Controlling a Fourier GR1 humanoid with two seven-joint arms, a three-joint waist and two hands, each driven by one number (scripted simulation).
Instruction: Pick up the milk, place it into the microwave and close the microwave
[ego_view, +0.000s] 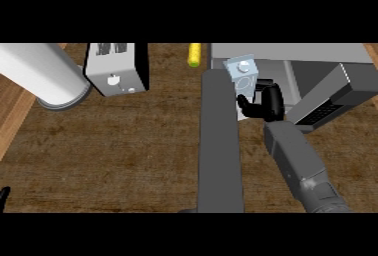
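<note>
Counter (111, 150): right hand (267, 102) grips milk (242, 75).

The brown wood-grain counter (133, 145) carries a toaster (117, 69), a white cylinder (40, 72) and the open microwave (325, 80) beside the right hand's fingers (269, 102).

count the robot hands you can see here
2. The right hand is curled round the milk carton at the microwave opening. Only a dark tip of the left hand shows at the lower left edge.
</note>
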